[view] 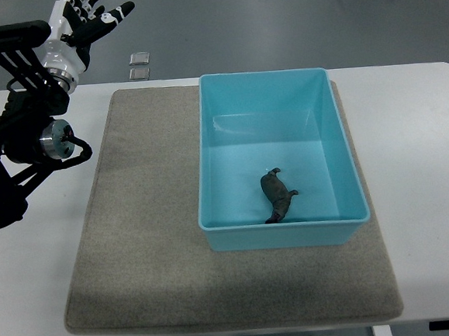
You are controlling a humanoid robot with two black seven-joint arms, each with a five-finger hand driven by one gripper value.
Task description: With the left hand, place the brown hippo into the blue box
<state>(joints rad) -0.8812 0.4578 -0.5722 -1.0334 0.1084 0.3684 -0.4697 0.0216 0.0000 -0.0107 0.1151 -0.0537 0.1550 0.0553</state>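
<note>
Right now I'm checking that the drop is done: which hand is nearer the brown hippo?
Left. The left hand is raised at the far left, well clear of the brown hippo, which lies inside the blue box. The right hand isn't visible.

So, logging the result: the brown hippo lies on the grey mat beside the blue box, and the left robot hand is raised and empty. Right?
Not quite. The top view shows the brown hippo inside the blue box, near its front wall, not on the grey mat. The left robot hand is indeed raised and empty.

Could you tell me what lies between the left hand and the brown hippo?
Top view: bare grey mat, then the blue box wall, separate left hand and brown hippo.
</note>
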